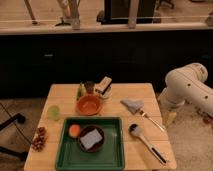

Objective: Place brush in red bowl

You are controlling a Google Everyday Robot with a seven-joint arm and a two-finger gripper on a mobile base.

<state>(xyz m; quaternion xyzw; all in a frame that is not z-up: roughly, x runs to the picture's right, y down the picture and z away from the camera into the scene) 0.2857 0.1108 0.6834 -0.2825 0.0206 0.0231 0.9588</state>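
The brush (146,143) had a dark head, pale bristles and a whitish handle ending in black; the red bowl (89,105) was glossy orange-red. A green tray (113,151) held a dark brown bowl (80,142), a grey sponge (92,138) and an orange ball (74,130). The pale gripper (170,119) hung just right of the light wooden table (135,92), under a white arm (187,86).
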